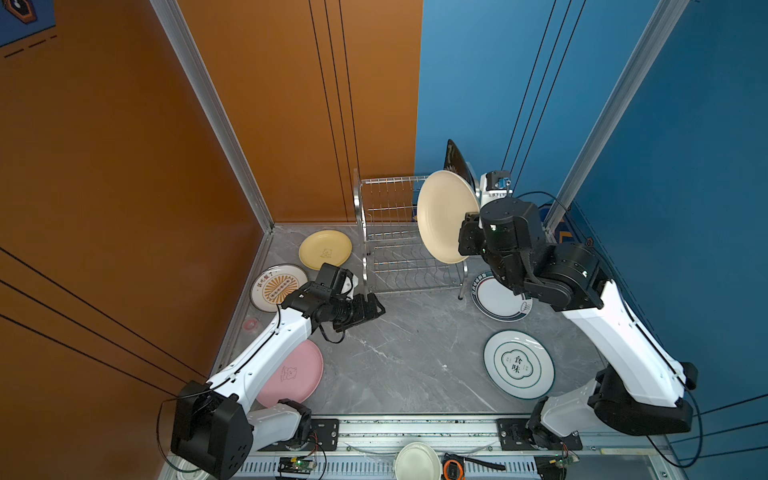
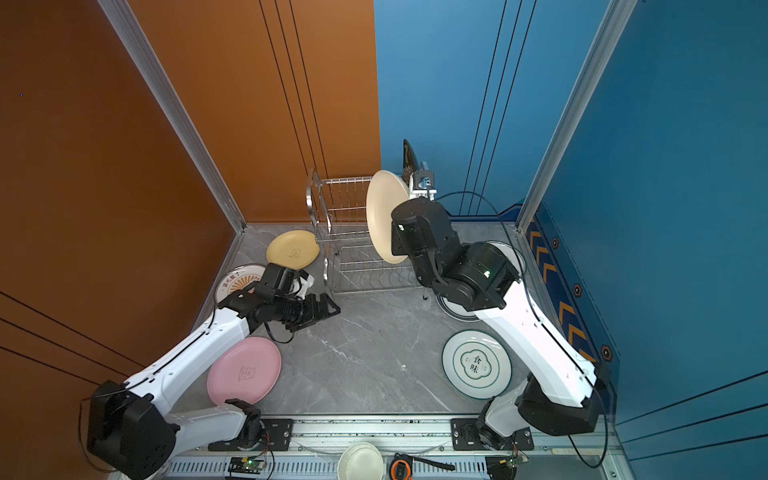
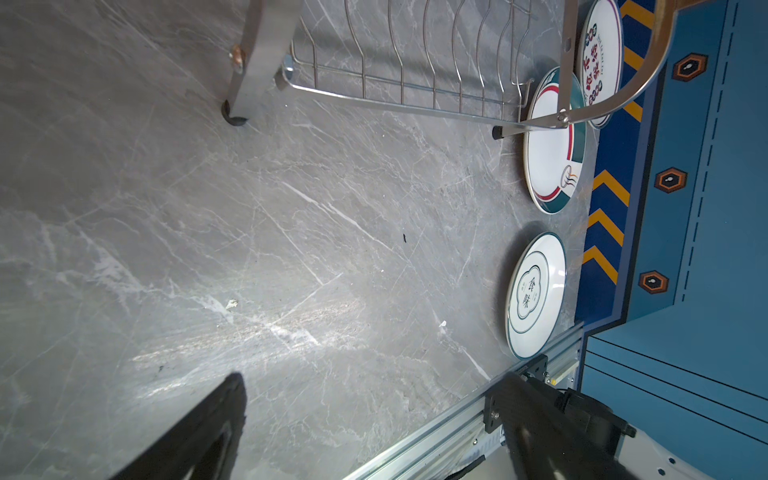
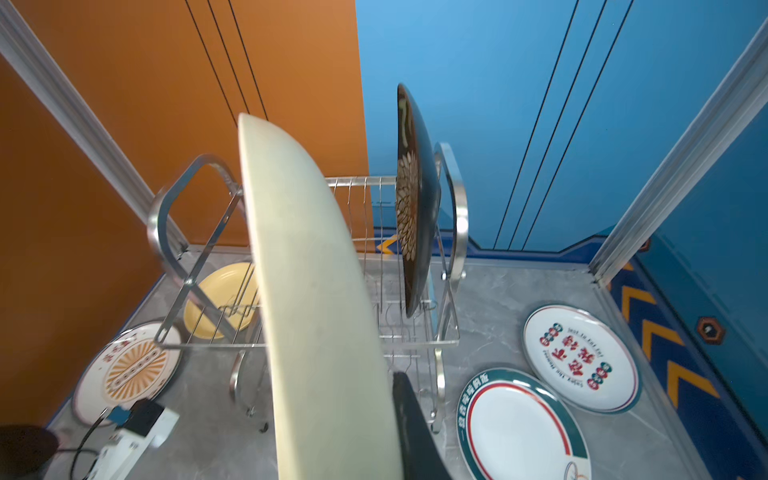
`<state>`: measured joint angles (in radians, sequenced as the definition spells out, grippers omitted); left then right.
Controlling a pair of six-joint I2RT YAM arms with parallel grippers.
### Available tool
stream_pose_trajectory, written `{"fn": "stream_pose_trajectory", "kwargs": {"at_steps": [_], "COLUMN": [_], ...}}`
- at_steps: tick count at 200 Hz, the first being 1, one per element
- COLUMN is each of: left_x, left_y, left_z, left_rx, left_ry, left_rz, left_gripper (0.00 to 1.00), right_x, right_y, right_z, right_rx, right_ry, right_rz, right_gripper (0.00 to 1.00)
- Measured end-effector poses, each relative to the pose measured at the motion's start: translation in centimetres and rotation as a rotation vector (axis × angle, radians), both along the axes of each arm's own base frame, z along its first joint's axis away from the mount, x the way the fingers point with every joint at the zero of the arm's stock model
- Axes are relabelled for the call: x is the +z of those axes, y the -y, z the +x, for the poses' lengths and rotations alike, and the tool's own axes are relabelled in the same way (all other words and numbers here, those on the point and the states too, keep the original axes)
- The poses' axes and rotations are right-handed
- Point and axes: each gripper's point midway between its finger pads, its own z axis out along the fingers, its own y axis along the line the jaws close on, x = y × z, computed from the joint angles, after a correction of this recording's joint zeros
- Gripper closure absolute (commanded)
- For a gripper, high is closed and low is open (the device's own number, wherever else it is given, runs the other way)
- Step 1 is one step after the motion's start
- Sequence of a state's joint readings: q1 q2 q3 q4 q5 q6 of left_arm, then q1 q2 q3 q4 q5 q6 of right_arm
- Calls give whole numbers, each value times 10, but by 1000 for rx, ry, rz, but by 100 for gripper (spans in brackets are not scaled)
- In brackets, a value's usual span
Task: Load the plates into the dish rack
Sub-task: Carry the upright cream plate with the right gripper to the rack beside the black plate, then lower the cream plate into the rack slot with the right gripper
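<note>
The steel dish rack (image 1: 395,232) (image 4: 195,286) stands at the back. A black floral plate (image 1: 456,160) (image 4: 415,199) stands on edge at its right end. My right gripper (image 1: 471,232) is shut on the rim of a cream plate (image 1: 446,216) (image 4: 316,291), held upright over the rack's right half. My left gripper (image 1: 374,307) (image 3: 374,415) is open and empty, low by the rack's front left leg. Flat on the table lie yellow (image 1: 325,249), sunburst (image 1: 276,287), pink (image 1: 293,374) and three white printed plates (image 1: 518,365) (image 4: 519,428) (image 4: 579,357).
A small white bowl (image 1: 417,461) sits on the aluminium front rail (image 1: 415,428). A small red ring (image 1: 250,323) lies at the table's left edge. Orange and blue walls close in the back and sides. Bare grey marble (image 1: 415,353) lies between the arms.
</note>
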<state>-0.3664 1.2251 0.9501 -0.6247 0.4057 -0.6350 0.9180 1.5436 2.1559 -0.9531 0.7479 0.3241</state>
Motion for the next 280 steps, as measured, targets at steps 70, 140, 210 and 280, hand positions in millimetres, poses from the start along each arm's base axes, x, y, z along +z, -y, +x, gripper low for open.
{"fn": "stream_pose_trajectory", "kwargs": {"at_steps": [70,140,210,280], "left_x": [1,3,-3,-3], "left_y": [-2,-3,-6,-7], "left_z": [-1,-5,-13,-12], "left_rx": [11,10,16,19], "left_ry": [11,25,16,16], "left_rz": [-14,-29,-29,-30], "left_gripper": [2,2,2,2], "right_x": [-1,-10,-22,-35], "right_y": [-27,-29,-15,-5], "right_z": [56,104,129,146], "right_rx": [-173,-277,-317,-333], "right_ry": [113,154,139,119], "right_rz": [-223,-286,-303,-309], "right_gripper": [100,100,100,100]}}
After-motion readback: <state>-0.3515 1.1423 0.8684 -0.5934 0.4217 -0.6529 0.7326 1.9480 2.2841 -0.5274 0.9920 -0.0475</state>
